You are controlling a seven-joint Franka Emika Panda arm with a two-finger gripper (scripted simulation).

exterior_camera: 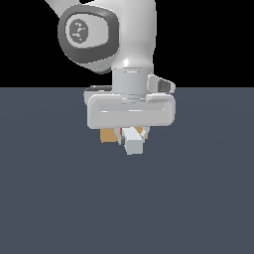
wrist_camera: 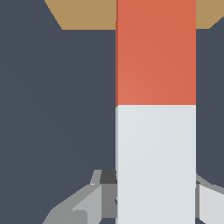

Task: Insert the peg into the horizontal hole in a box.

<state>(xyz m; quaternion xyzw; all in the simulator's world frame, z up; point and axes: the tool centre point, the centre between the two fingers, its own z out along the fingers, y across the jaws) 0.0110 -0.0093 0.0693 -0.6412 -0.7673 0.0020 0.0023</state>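
Note:
My gripper (exterior_camera: pixel 132 133) is shut on the peg's pale whitish half (exterior_camera: pixel 134 141), whose end faces the exterior camera. In the wrist view the peg (wrist_camera: pixel 155 87) runs from between my fingers (wrist_camera: pixel 92 199), whitish part first, then orange-red, up to the tan box (wrist_camera: pixel 83 13). The orange-red end overlaps the box's face. In the exterior view the box (exterior_camera: pixel 107 135) sits low behind the gripper, mostly hidden by it. The hole is hidden behind the peg. I cannot tell whether the peg's tip is inside it.
The dark blue-grey floor (exterior_camera: pixel 59 198) spreads all around the box. The arm's wrist and upper links (exterior_camera: pixel 114 34) stand above the gripper in the exterior view.

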